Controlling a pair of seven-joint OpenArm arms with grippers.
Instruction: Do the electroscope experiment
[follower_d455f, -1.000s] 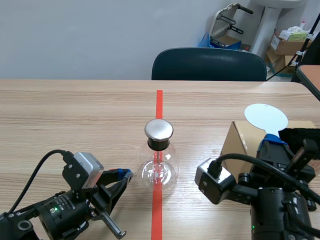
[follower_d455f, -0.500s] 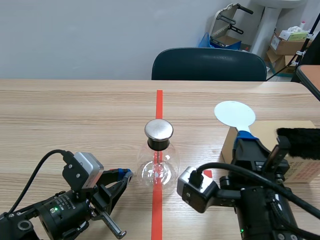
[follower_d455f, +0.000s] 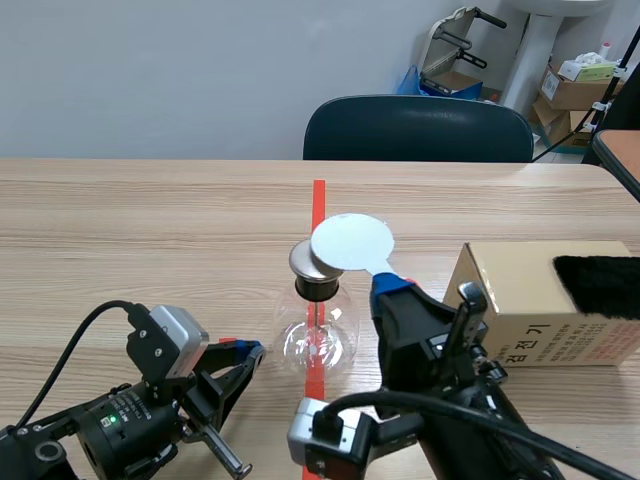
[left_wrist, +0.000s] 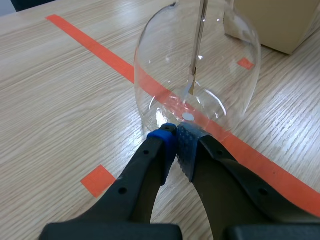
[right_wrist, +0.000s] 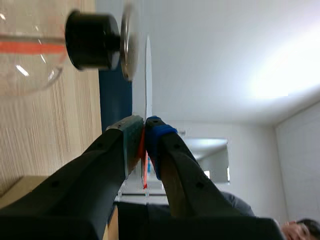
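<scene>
The electroscope is a clear glass flask (follower_d455f: 318, 340) with a black stopper and a round metal cap (follower_d455f: 309, 261), standing on the red tape line. My right gripper (follower_d455f: 388, 285) is shut on the handle of a white disc paddle (follower_d455f: 351, 242), whose disc sits right beside the cap, partly covering it. In the right wrist view the disc (right_wrist: 148, 75) shows edge-on, close to the cap (right_wrist: 126, 42), ahead of my gripper (right_wrist: 144, 125). My left gripper (left_wrist: 175, 137) is shut, its tips at the flask's base (left_wrist: 200, 75). A thin rod with foil (left_wrist: 196, 60) hangs inside.
A cardboard box (follower_d455f: 540, 300) lies to the right of the flask, with a black furry piece (follower_d455f: 600, 285) on its right end. A dark chair (follower_d455f: 418, 128) stands behind the table's far edge. Small red tape squares mark the table near the flask.
My right arm swung left across the table, carrying the white disc from above the box to the flask's metal cap. The left arm has not moved.
</scene>
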